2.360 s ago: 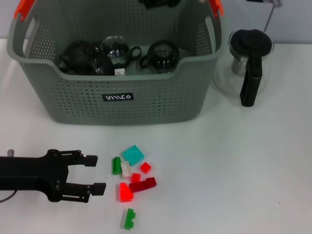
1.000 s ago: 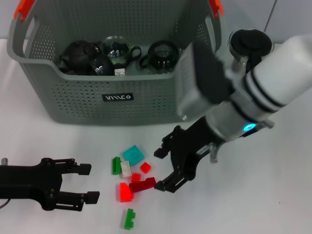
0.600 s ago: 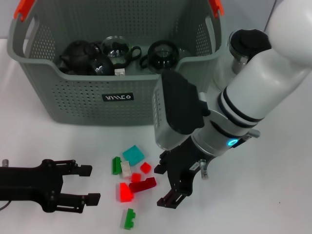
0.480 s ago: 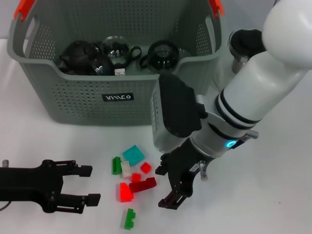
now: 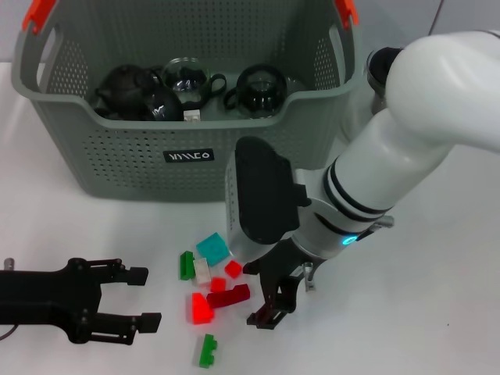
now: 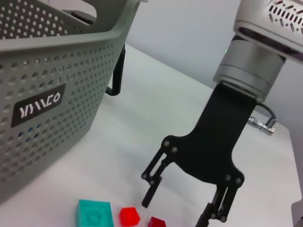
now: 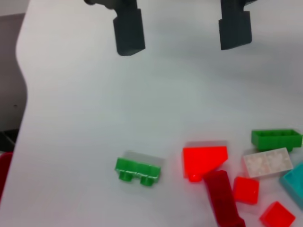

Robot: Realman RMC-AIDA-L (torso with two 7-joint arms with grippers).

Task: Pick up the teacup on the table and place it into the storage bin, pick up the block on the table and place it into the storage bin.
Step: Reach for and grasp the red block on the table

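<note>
Left end effector (image 5: 151, 297) hovers above the white worktop (image 5: 437, 297) at your left, fingers spread wide and holding nothing.
Moving rightward, you see the scatter of blocks: a green block (image 5: 187, 265), a white one (image 5: 201, 270), a teal block (image 5: 212, 248), small red blocks (image 5: 233, 269), a bright red wedge (image 5: 199, 308), a dark red bar (image 5: 228, 296) and a lone green block (image 5: 207, 350) nearest you. Your right end effector (image 5: 259, 295) hangs just beside the dark red bar's right end, fingers apart and gripping nothing. Behind the blocks stands the storage bin (image 5: 187, 156), with dark glass teacups (image 5: 261, 90) already inside. At the far right, a glass teapot (image 5: 384, 66) is partly hidden behind the right arm.
</note>
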